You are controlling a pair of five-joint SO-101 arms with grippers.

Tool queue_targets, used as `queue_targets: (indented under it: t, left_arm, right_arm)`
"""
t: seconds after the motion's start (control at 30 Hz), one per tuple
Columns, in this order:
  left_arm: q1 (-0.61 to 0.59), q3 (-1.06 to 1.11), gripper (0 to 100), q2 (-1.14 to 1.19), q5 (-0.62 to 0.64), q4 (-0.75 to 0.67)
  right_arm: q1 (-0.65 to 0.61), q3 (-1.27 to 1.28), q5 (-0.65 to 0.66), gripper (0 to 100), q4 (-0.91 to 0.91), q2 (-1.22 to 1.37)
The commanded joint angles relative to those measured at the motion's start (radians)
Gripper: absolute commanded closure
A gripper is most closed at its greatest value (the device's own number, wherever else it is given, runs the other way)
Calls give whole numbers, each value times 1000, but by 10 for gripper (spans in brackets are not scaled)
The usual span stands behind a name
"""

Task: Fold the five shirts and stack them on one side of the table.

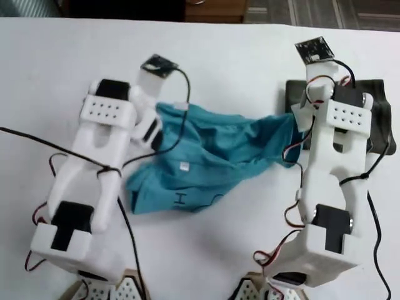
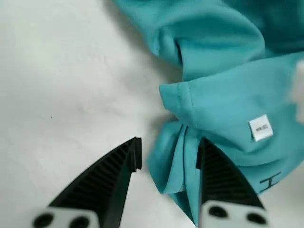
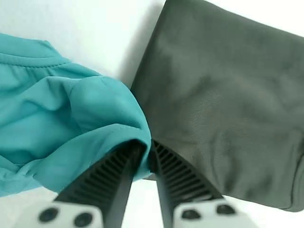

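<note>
High view: teal shirt [image 1: 206,165] is lying crumpled mid-table [image 1: 237,56] btw the two arms. A folded dark shirt [image 1: 381,119] is sitting at the right side under the right arm, prob. starting the stack, so approx. 1 of 5 looks done. Left wrist view: left gripper [image 2: 169,154] is standing spread, straddling the teal shirt's bunched edge near a white tag [image 2: 261,128], not clamping. Right wrist view: right gripper [image 3: 146,149] is pinching a teal shirt corner just beside the dark shirt; the teal fold isn't begun yet.
</note>
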Motion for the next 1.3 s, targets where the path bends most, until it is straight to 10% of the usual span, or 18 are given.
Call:
queue_targets:
  t: [0.0,0.77,0.93,1.27]
  left_arm:
    - [43,16,789,-15,46,-14]
    - [121,87,794,186,49,-180]
    - [120,81,986,184,52,-216]
    - [91,13,974,175,48,-147]
  right_arm:
    - [2,-9,8,978,-15,-71]
    - [4,-3,8,978,-13,-71]
    - [2,-3,8,978,-13,-71]
    - [7,-3,8,978,16,-71]
